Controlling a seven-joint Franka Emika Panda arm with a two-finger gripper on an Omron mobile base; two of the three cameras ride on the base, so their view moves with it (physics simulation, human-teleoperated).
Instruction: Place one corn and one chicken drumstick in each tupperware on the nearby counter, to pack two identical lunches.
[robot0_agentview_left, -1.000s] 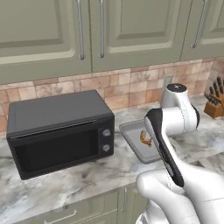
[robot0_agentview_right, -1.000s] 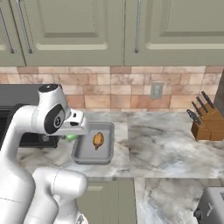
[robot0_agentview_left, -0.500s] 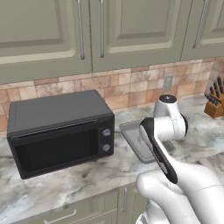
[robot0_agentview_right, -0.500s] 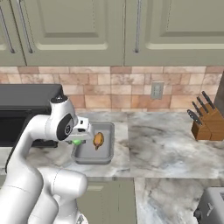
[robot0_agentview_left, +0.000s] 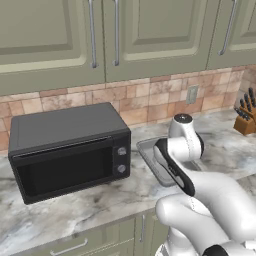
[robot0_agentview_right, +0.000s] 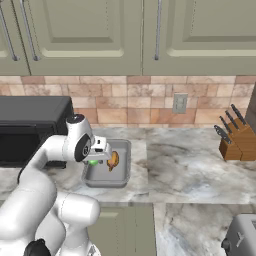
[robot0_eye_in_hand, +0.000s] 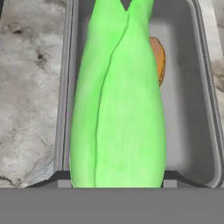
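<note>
Marbled counter, olive cabinets above

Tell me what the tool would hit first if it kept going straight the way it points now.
Probably the floor of the grey tupperware. The tool points down into it, holding the corn, so the cob's tip would likely touch first, just beside the chicken drumstick already lying there. How far above the tray it is cannot be judged.

Drumstick in tupperware, right of microwave.
</note>
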